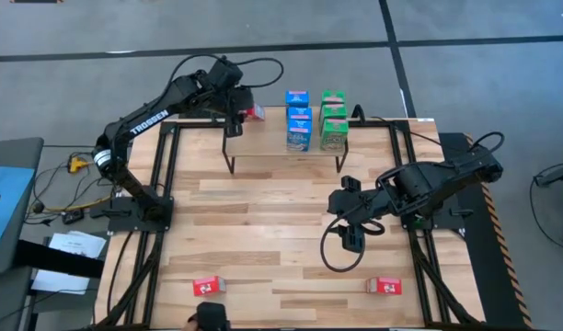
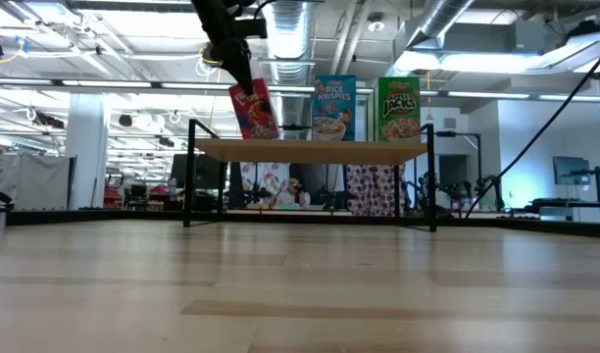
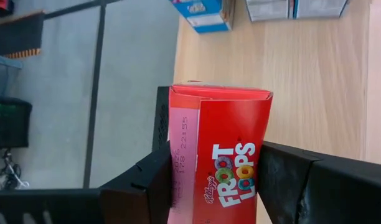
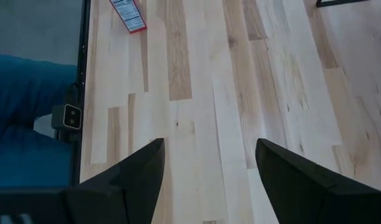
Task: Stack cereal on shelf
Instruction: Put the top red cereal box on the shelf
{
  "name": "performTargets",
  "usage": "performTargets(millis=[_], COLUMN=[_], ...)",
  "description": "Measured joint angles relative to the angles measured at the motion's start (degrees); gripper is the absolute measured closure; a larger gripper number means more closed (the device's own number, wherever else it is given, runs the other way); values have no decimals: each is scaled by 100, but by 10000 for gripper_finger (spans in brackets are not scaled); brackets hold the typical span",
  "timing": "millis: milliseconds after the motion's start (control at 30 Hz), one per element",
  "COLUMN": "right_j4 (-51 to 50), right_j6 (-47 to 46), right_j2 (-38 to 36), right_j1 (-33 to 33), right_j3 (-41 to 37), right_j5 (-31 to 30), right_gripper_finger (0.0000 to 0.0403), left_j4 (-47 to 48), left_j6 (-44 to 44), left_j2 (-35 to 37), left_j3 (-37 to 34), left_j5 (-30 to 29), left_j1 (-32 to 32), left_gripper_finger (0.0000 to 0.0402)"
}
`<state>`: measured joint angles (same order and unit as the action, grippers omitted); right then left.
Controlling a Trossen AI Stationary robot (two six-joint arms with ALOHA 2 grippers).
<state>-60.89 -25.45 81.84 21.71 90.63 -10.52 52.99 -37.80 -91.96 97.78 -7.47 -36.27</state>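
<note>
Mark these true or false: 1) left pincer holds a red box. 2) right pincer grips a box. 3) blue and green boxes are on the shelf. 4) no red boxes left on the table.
1) True: the left pincer is shut on a red Froot Loops box above the shelf.
2) False: the right pincer is open and empty above the table.
3) True: blue boxes and green boxes stand there.
4) False: two red boxes lie at the table's near edge.

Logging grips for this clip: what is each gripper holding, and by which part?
Left gripper pinches a red cereal box across its two narrow sides, above the shelf. Right gripper is open, holding nothing.
</note>
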Motion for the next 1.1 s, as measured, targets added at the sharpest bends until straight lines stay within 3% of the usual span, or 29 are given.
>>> performTargets(millis=[1100], right_j4=[10], right_j6=[-2], right_j2=[0], right_j1=[0], right_j3=[0], right_j5=[11], right_gripper_finger=[126], left_j4=[32], left_j6=[82], left_j2=[2], left_j3=[0], left_j5=[-37], left_j1=[-17], left_gripper_finger=[227])
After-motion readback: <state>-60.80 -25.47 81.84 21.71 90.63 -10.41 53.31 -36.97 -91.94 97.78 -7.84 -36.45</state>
